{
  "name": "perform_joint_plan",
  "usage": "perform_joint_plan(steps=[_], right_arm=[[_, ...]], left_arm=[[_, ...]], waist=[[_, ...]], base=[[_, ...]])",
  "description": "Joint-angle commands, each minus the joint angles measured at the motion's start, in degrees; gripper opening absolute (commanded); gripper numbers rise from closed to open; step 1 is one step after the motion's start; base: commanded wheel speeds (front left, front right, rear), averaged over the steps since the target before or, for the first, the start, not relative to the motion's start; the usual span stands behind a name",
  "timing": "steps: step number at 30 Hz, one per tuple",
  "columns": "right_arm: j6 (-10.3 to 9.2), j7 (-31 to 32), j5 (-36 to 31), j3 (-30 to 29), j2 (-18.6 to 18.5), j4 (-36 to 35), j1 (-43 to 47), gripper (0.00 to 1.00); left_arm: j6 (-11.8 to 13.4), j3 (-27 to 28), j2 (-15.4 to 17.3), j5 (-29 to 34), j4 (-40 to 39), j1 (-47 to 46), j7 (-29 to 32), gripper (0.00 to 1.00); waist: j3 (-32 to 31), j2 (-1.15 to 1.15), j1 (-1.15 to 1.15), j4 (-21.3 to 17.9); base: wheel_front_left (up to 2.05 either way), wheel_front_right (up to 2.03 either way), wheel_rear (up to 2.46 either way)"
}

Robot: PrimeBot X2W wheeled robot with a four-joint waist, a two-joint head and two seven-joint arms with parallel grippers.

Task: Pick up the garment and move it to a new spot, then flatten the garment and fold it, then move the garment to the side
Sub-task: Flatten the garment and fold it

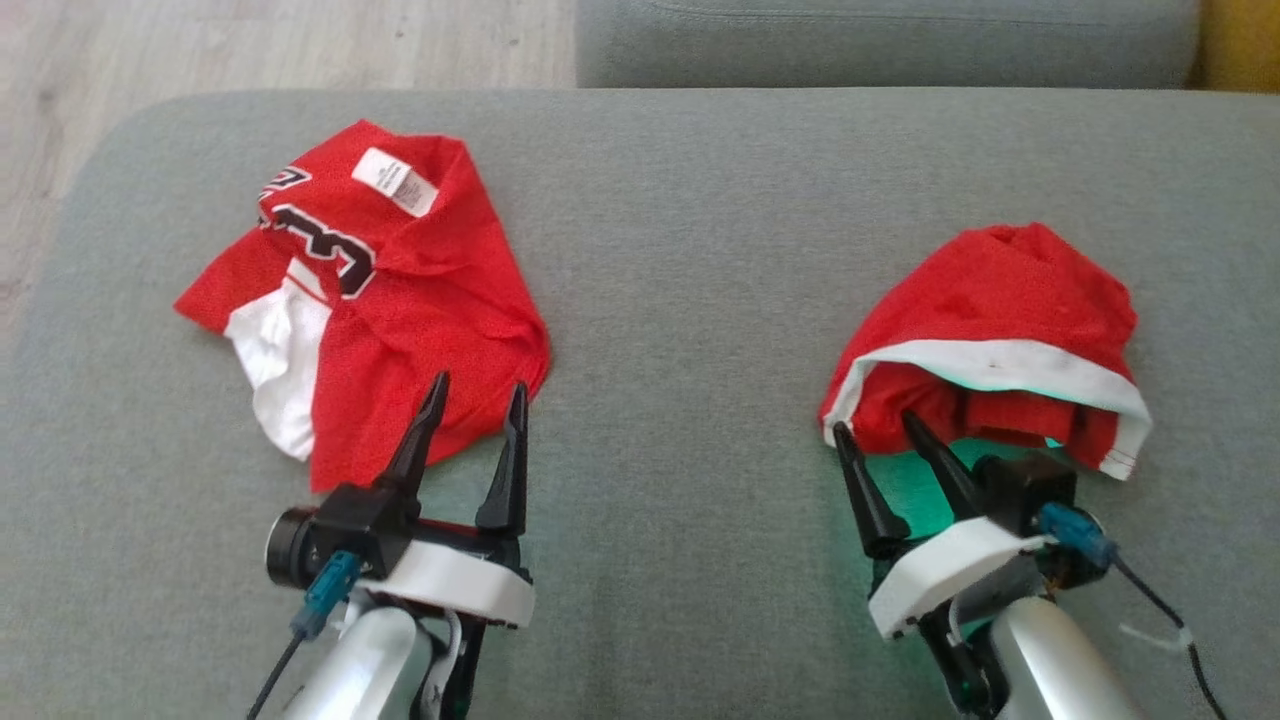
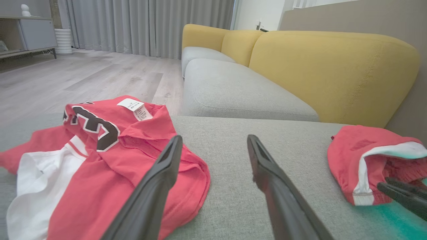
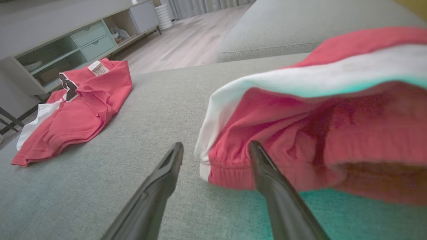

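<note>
A wide grey cushion (image 1: 680, 300) bears two red garments, well apart, with bare fabric between them: a crumpled jersey (image 1: 420, 300) near the left edge and bunched shorts (image 1: 1000, 290) at right. The left gripper (image 1: 479, 385), spread, reaches the jersey's near hem. The right gripper (image 1: 874, 422), spread, straddles the shorts' white-trimmed corner.

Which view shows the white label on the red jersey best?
The head view: the white label faces it, whole, on the red jersey. The left wrist view shows it slanted; the right wrist view, tiny.
</note>
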Motion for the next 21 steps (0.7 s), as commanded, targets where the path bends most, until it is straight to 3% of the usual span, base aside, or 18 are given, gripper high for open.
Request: perform_joint_plan(steps=[1,17,18,19,20,21], right_arm=[[-0.04,0.3,-0.5,0.7,-0.2,-0.4,-2.1,1.00],[-0.04,3.1,4.5,0.4,-0.2,12.8,-8.8,1.00],[-0.04,3.3,5.1,0.7,-0.2,13.9,-9.2,0.67],[-0.04,3.4,5.3,1.0,-0.2,14.9,-9.6,0.13],[-0.04,3.2,5.4,1.3,-0.2,15.7,-10.0,0.00],[-0.04,2.8,5.4,1.6,-0.2,16.4,-10.4,0.00]], left_arm=[[-0.1,2.0,0.3,0.7,-1.4,-2.9,-0.5,1.00],[-2.0,2.6,-2.1,2.4,-0.2,-3.0,-0.5,1.00],[-2.2,2.5,-2.1,2.6,-0.1,-3.0,-0.5,1.00],[-2.3,2.6,-2.2,2.7,0.0,-3.1,-0.5,1.00],[-2.4,2.6,-2.2,2.8,0.1,-3.1,-0.5,1.00],[-2.5,2.7,-2.2,2.8,0.2,-3.1,-0.5,1.00]], waist=[[0.4,0.00,0.00,0.8],[1.5,0.00,0.00,4.9],[1.4,0.00,0.00,5.0],[1.3,0.00,0.00,5.1],[1.2,0.00,0.00,5.2],[1.2,0.00,0.00,5.3]], base=[[0.00,0.00,0.00],[0.00,0.00,0.00],[0.00,0.00,0.00],[0.00,0.00,0.00],[0.00,0.00,0.00],[0.00,0.00,0.00]])
